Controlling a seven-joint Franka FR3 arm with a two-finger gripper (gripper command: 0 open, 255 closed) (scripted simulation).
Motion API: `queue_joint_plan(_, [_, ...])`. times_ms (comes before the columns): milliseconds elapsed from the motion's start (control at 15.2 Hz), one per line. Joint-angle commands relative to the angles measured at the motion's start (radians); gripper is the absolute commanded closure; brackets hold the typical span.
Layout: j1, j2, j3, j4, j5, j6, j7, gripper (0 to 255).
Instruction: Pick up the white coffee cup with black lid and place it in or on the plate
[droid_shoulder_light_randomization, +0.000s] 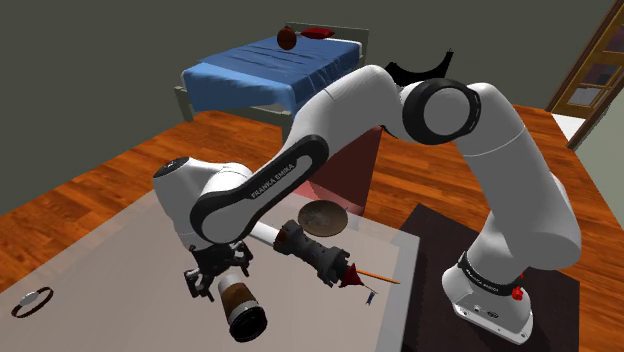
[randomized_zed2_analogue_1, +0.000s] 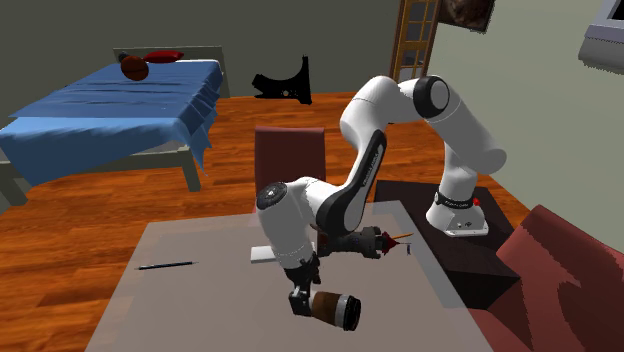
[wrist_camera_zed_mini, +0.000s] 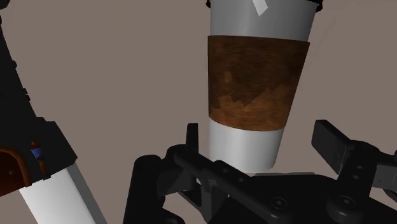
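The coffee cup (droid_shoulder_light_randomization: 237, 300) lies on its side on the grey table (droid_shoulder_light_randomization: 100, 260), white with a brown sleeve and a black lid (droid_shoulder_light_randomization: 249, 323) facing the shoulder view's bottom edge. My gripper (droid_shoulder_light_randomization: 212, 280) hangs low at the cup's base end. In the wrist view the cup (wrist_camera_zed_mini: 254, 83) stretches away from my gripper (wrist_camera_zed_mini: 261, 149), its base between the fingers (wrist_camera_zed_mini: 332, 141), which stand apart and do not touch it. The gripper is open. From the second exterior view the cup (randomized_zed2_analogue_1: 335, 308) lies just right of my gripper (randomized_zed2_analogue_1: 300, 298). A dark round plate (droid_shoulder_light_randomization: 324, 216) sits farther back on the table.
Between cup and plate lies a dark cylindrical object (droid_shoulder_light_randomization: 318, 256) with a red tip, beside a pencil (droid_shoulder_light_randomization: 378, 276). A ring-shaped item (droid_shoulder_light_randomization: 32, 302) rests near the table's left edge. A thin pen (randomized_zed2_analogue_1: 165, 265), a red chair (randomized_zed2_analogue_1: 290, 155) and a blue bed (randomized_zed2_analogue_1: 110, 100) are nearby.
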Motion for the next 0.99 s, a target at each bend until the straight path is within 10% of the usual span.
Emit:
queue_joint_plan(0, [0.003,0.012,-0.004,-0.008,-0.005,0.018,0.000,0])
queue_joint_plan(594, [0.005,0.020,-0.008,-0.018,-0.010,0.035,0.003,0])
queue_joint_plan(660, [0.005,0.020,-0.008,-0.018,-0.010,0.035,0.003,255])
queue_joint_plan(924, [0.005,0.020,-0.008,-0.017,-0.010,0.035,0.003,255])
